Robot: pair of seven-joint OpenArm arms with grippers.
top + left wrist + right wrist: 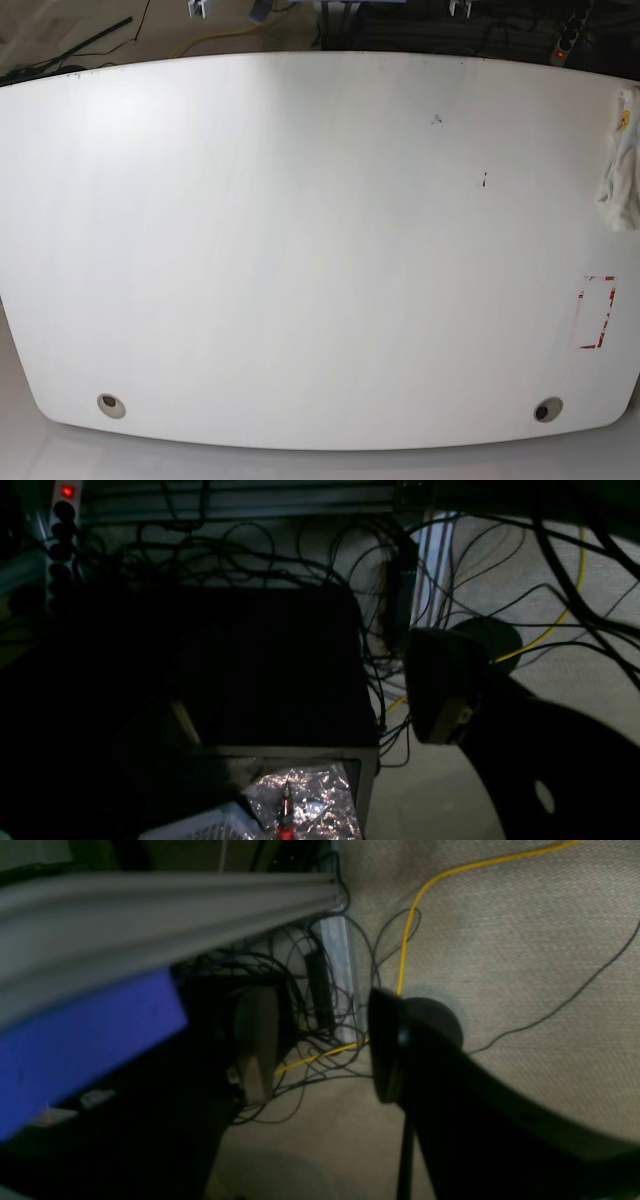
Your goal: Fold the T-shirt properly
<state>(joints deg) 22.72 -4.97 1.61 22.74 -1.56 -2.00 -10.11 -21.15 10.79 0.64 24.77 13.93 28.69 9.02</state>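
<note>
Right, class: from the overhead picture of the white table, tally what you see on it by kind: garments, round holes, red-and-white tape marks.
Garments: 1, the T-shirt, bunched at the table's right edge
Round holes: 2
Red-and-white tape marks: 1
Total: 4

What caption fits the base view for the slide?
White table seen from above, crumpled T-shirt at its right edge, red-marked rectangle below it, no arms in frame.

Base view is looking steeply down from above onto the broad white curved tabletop (300,250). Both wrist views are pointing down at the beige carpeted floor (500,940) beneath, close over tangled black cables (250,555), sharing the thin yellow cable (415,905).
</note>
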